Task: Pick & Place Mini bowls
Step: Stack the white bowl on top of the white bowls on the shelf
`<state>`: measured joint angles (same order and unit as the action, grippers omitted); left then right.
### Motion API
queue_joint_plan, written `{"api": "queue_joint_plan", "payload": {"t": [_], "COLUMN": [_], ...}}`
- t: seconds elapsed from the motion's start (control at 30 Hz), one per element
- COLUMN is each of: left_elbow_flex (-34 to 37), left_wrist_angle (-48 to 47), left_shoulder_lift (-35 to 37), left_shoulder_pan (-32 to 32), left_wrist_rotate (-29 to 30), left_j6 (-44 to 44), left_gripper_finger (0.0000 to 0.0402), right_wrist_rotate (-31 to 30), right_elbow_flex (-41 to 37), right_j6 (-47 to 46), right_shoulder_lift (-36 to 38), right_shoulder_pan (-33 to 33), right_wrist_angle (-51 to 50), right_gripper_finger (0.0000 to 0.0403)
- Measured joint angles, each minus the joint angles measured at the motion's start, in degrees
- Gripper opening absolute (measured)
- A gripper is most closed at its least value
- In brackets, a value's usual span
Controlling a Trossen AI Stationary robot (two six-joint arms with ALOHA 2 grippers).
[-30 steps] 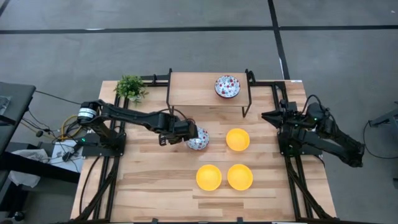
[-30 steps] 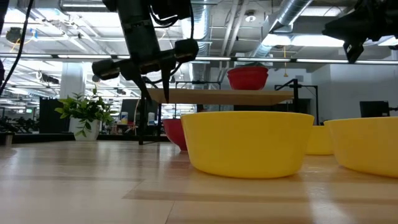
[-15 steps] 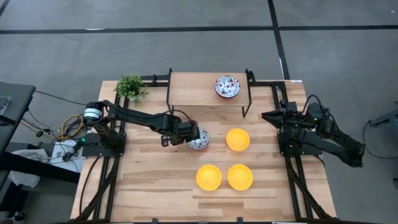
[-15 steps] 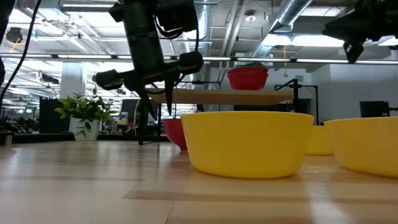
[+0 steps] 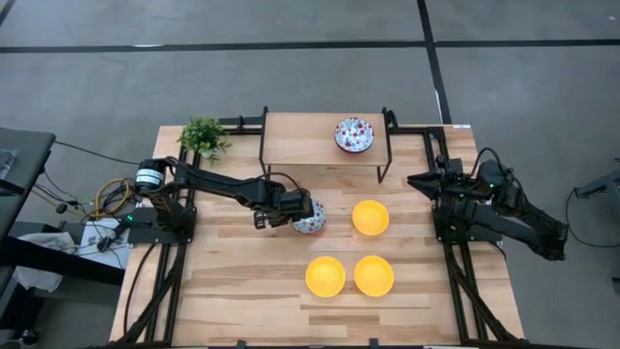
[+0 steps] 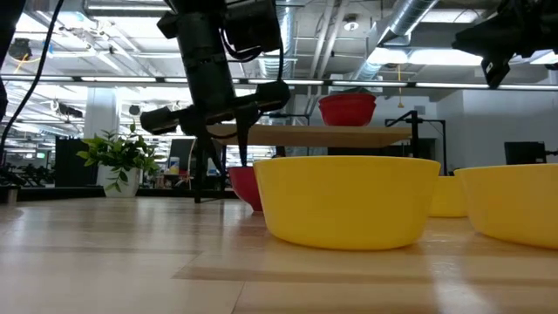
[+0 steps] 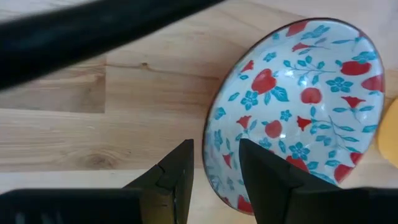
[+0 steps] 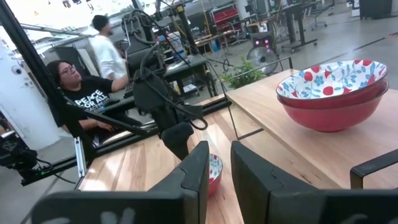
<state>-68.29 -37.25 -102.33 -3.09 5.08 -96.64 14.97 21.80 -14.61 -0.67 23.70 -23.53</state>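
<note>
The wooden surface point(image 5: 242, 281) stands in an open workshop floor, with a raised shelf point(image 5: 300, 136) at its far edge and a small potted plant point(image 5: 202, 135) at the far left corner; people sit among equipment beyond the surface in the right wrist view; on the shelf rests one floral bowl point(image 5: 354, 134), which in the right wrist view appears stacked on a second like it; three yellow bowls point(image 5: 373, 275) sit on the surface, one behind and two nearer the front, all apart from each other; a further floral bowl point(image 5: 310, 219) lies just left of the rear yellow one. Change noted: over the last second the left claw point(image 5: 295, 212) has drawn in and settled lower over that bowl's left rim; its fingers point(image 7: 177, 171) now stand slightly apart, straddling the rim point(image 7: 214, 152), one outside and one inside, not yet closed on it. Judgement: the grasp is set up but not made; closing should secure the rim, and a lift toward the shelf would likely follow. The right claw point(image 8: 214, 168) waits raised at the right edge, fingers slightly apart, holding nothing.
</note>
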Motion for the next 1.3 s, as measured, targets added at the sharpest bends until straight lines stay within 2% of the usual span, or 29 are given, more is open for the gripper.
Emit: {"api": "queue_joint_plan", "payload": {"t": [0.43,1.3], "left_elbow_flex": [0.00,2.68], "left_wrist_angle": [1.25,3.21], "left_shoulder_lift": [0.75,0.57], "left_shoulder_pan": [0.00,0.17], "left_wrist_rotate": [3.67,3.07], "left_j6": [0.83,0.41], "left_gripper_finger": [0.0127,0.0127], "right_wrist_rotate": [-0.01,-0.05], "right_elbow_flex": [0.04,0.04], "right_j6": [-0.39,-0.46], "right_shoulder_lift": [0.00,0.00], "right_shoulder_pan": [-0.02,-0.02], "right_wrist_angle": [0.00,0.00], "right_gripper_finger": [0.0056,0.0056]}}
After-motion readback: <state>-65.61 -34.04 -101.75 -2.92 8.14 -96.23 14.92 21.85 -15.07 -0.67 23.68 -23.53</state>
